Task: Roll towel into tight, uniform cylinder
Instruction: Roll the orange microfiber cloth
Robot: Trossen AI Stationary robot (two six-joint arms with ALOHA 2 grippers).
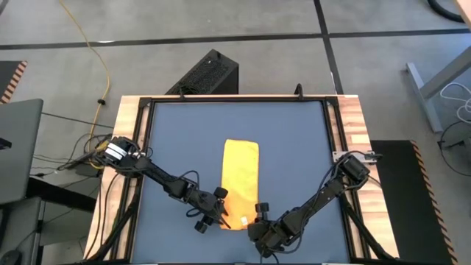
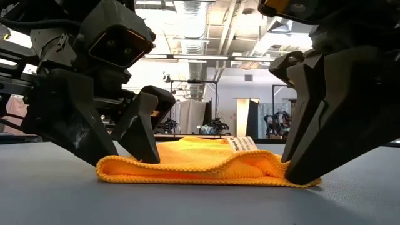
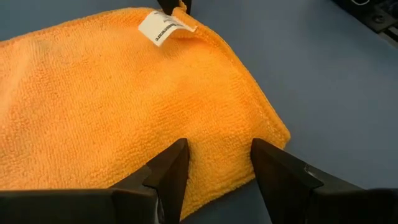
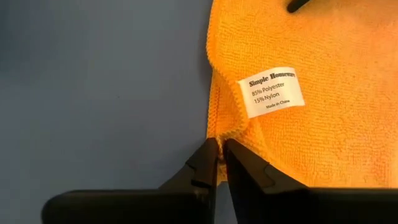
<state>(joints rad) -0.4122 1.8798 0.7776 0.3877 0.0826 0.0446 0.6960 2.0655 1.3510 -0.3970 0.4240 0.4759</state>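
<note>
Towel [image 1: 241,179] folded into long yellow strip, mid-table [image 1: 176,140], near end between both grippers. Left gripper [image 3: 217,165] spread open, straddling one corner edge. Right gripper [image 4: 219,155] barely parted at other corner hem beside tag [image 4: 272,91]. Bare tabletop all around.

The table [image 1: 176,132] has a flat dark blue top with a black rim and light wood strips down its two sides. One thing lies right on it: the towel [image 1: 241,177], a soft yellow cloth folded into a long strip. It lies near the middle and reaches toward the front edge, with a small white tag [image 4: 272,92] by its front end.
</note>
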